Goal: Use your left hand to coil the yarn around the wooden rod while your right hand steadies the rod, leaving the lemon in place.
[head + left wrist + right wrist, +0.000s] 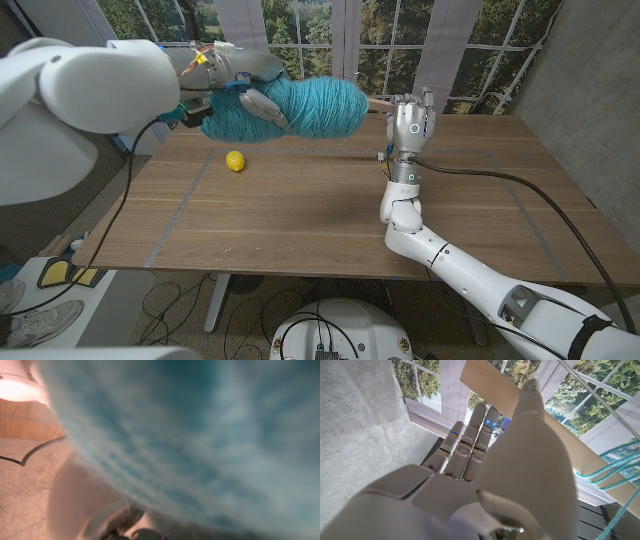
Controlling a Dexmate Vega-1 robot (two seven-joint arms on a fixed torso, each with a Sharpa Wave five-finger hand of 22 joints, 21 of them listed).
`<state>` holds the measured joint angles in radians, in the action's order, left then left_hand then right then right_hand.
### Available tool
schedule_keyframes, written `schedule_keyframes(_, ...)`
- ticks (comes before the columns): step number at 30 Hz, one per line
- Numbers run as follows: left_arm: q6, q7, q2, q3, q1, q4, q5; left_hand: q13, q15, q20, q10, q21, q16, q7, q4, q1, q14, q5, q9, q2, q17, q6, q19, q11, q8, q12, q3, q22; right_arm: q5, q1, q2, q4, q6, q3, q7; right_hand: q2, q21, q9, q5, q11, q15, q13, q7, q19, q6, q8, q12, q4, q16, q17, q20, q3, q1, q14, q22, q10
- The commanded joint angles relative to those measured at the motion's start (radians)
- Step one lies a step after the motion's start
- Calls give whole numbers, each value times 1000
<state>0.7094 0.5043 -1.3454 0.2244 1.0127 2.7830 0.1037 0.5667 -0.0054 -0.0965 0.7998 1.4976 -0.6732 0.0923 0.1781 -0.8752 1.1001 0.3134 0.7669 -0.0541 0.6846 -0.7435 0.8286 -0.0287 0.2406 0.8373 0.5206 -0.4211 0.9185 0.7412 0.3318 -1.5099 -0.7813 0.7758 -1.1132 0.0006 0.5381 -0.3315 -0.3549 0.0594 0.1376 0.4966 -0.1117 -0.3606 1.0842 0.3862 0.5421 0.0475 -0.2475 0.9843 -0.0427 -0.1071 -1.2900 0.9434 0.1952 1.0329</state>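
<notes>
A bulky teal yarn skein (310, 108) hangs above the table's far side, and my left hand (240, 88) grips its left end, fingers (264, 106) curled over it. Up close the yarn (200, 435) is a blur. A short piece of the wooden rod (378, 101) sticks out from behind the skein towards my right hand (412, 125), which stands upright. The right wrist view has the rod (495, 390) passing between the thumb and fingers of my right hand (485, 470), with thin teal strands (610, 462) draped over it. The lemon (235, 160) lies on the table below the skein's left end.
The wooden table (300, 220) carries faint tape lines. A black cable (520, 185) runs over its right side. Windows stand behind the far edge and a grey wall (590, 90) closes the right.
</notes>
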Motion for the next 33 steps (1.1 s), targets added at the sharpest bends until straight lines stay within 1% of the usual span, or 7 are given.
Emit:
schedule_keyframes(1,-29,-45,89,74,65,-27,51,629,-196,-122,37,3,-181,-93,-253,-19,254,8,0,-102,219,-100,3,-86,6,45,260,-40,80,39,-13,10,100,-52,-4,159,10,-4,-7,92,101,15,-25,6,30,4,-2,-4,2,6,-126,-5,-158,9,2,96)
schedule_keyframes(7,-33,-56,121,94,93,-42,84,623,-195,-122,40,3,-181,-94,-256,-17,250,8,2,-102,221,-99,3,-83,7,42,262,-40,101,46,9,-10,141,-45,-4,158,10,-4,-7,90,102,19,-29,8,31,3,-3,-5,4,8,-129,-7,-159,10,2,93)
schedule_keyframes(9,-12,-51,109,95,96,-39,102,624,-195,-122,39,3,-181,-93,-257,-17,249,8,2,-102,220,-99,3,-84,7,43,261,-40,104,47,21,-20,148,-37,-4,158,10,-3,-7,90,101,18,-30,8,32,2,-4,-6,4,8,-131,-7,-160,9,2,94)
schedule_keyframes(15,-13,-53,130,100,111,-45,124,622,-196,-122,40,2,-181,-93,-255,-17,253,8,4,-101,215,-100,1,-83,8,42,260,-40,108,41,62,-59,136,-1,5,158,11,-4,-8,92,101,21,-33,8,33,2,-6,-8,6,10,-134,-10,-161,9,2,92)
schedule_keyframes(18,-8,-45,110,79,99,-54,119,626,-195,-122,39,2,-184,-93,-256,-16,253,9,2,-100,219,-101,1,-83,8,44,261,-40,106,36,76,-69,127,14,8,159,12,-5,-8,94,101,20,-34,8,32,2,-7,-8,7,11,-136,-11,-161,9,2,92)
schedule_keyframes(29,-12,-55,106,54,92,-64,124,622,-194,-122,39,2,-186,-93,-258,-14,252,10,2,-100,218,-100,2,-84,8,42,262,-41,107,24,112,-107,91,50,68,159,14,-5,-9,96,101,22,-37,8,33,-1,-13,-12,10,14,-140,-15,-164,9,1,90)
schedule_keyframes(33,41,-50,55,24,81,-62,145,623,-195,-122,40,3,-184,-91,-257,-14,251,9,3,-100,213,-99,4,-83,8,42,261,-43,109,28,131,-146,74,57,130,160,15,-8,-9,95,101,22,-39,6,33,0,-14,-14,12,15,-140,-17,-164,9,1,91)
